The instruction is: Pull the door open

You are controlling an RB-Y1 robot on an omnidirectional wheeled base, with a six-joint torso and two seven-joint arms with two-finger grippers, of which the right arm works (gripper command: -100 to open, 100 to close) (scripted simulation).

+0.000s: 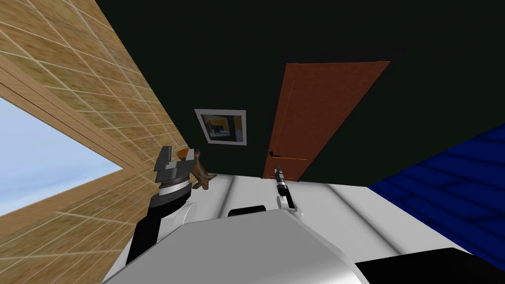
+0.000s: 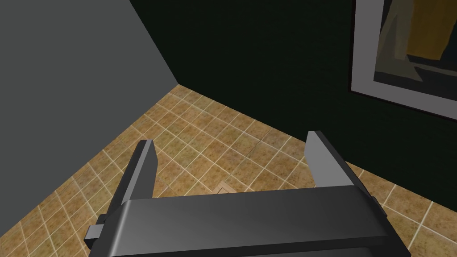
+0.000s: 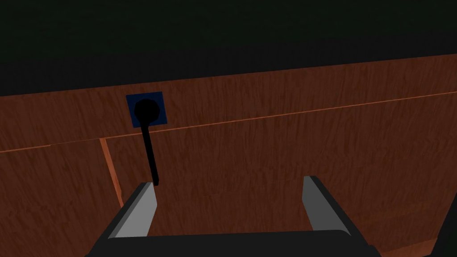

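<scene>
A reddish-brown wooden door (image 1: 320, 113) stands in a dark green wall, with a black lever handle (image 1: 274, 154) near its lower left edge. My right gripper (image 1: 278, 171) reaches toward it, just short of the handle. In the right wrist view the door (image 3: 276, 151) is close, and the black lever handle (image 3: 150, 147) hangs from a dark blue plate (image 3: 146, 109). The lever's tip ends just above one of the fingers (image 3: 142, 209); the right gripper (image 3: 228, 201) is open and holds nothing. My left gripper (image 2: 230, 160) is open facing a tan tiled wall, raised at the left (image 1: 172, 165).
A framed picture (image 1: 222, 126) hangs on the dark wall left of the door. A small brown object (image 1: 201, 173) sits beside my left hand. A tan tiled surface with a window (image 1: 44, 153) lies to the left, a blue wall (image 1: 453, 187) to the right.
</scene>
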